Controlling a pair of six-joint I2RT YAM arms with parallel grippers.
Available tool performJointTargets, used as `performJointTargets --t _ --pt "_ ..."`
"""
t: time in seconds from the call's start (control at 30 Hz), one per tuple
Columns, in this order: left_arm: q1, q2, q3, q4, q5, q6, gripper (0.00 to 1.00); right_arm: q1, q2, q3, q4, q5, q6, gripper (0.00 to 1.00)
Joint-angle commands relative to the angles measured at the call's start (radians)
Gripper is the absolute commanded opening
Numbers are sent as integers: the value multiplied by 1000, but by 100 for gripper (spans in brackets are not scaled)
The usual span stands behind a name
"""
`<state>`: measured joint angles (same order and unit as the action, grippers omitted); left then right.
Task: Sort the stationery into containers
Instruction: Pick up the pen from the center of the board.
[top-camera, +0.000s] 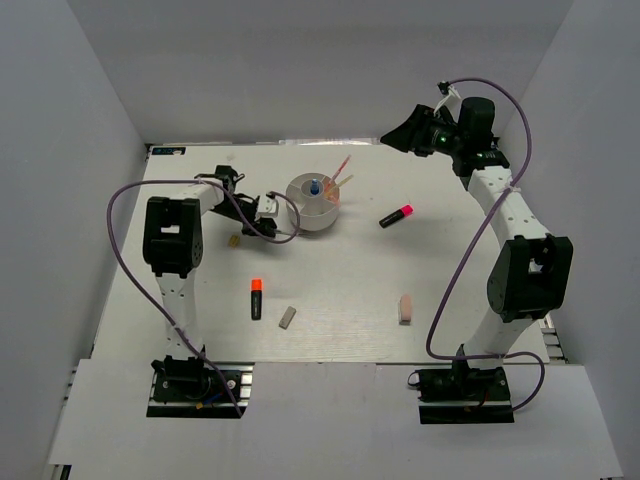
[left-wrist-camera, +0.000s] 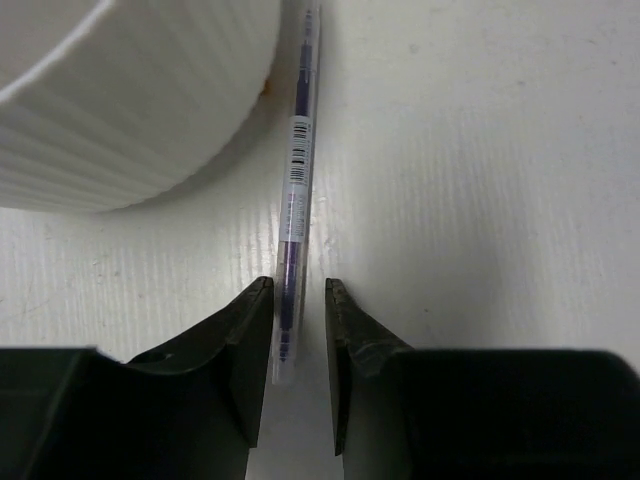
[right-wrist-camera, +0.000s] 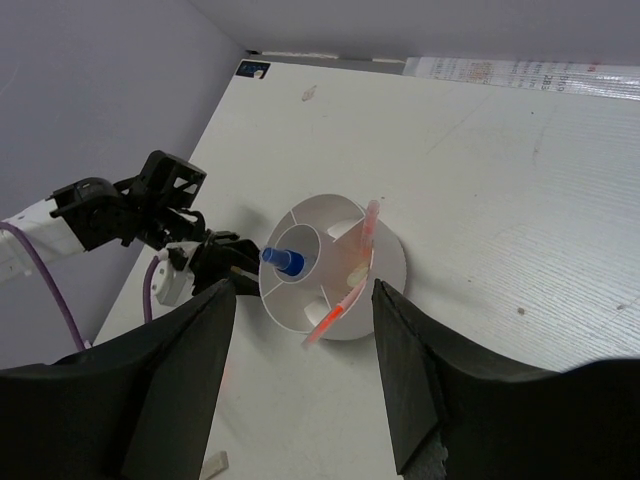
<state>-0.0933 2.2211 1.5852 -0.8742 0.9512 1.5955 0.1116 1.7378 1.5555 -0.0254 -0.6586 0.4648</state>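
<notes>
Left gripper jaws narrowly apart, straddling the pen lying beside the tub. Right gripper jaws wide apart, holding nothing.

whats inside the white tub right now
A blue-capped bottle stands in the centre compartment of the white tub. Two pens, one pink and one pale yellow-orange, lean in outer compartments, with a small pale piece beside one. The near compartments' floors are hidden by the wall.

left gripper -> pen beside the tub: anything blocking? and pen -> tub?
Nothing visible blocks the left gripper: its jaws straddle the near end of the pen. Between pen and tub stands only the tub's own ribbed wall, right alongside it; the pen would likely need lifting over.
</notes>
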Motion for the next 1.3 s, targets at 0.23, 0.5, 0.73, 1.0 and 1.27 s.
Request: performJointTargets --t 0.23,0.5,0.73,1.0,1.27 --pt "-52 -97 -100 -108 -242 172 31 0 -53 -31 62 -16 17 63" --pt "-109 -155 -154 -123 -318 18 9 -3 -133 -112 27 -16 -3 62" --pt "-131 -308 -223 -17 -159 -271 0 -4 -248 -195 -42 -21 -52 64" --pt "-160 -612 -442 285 11 -743 0 -10 -322 -290 -65 -101 -86 69" --pt "-191 -762 -498 696 -5 -1459 0 29 -350 -347 2 -240 -48 74"
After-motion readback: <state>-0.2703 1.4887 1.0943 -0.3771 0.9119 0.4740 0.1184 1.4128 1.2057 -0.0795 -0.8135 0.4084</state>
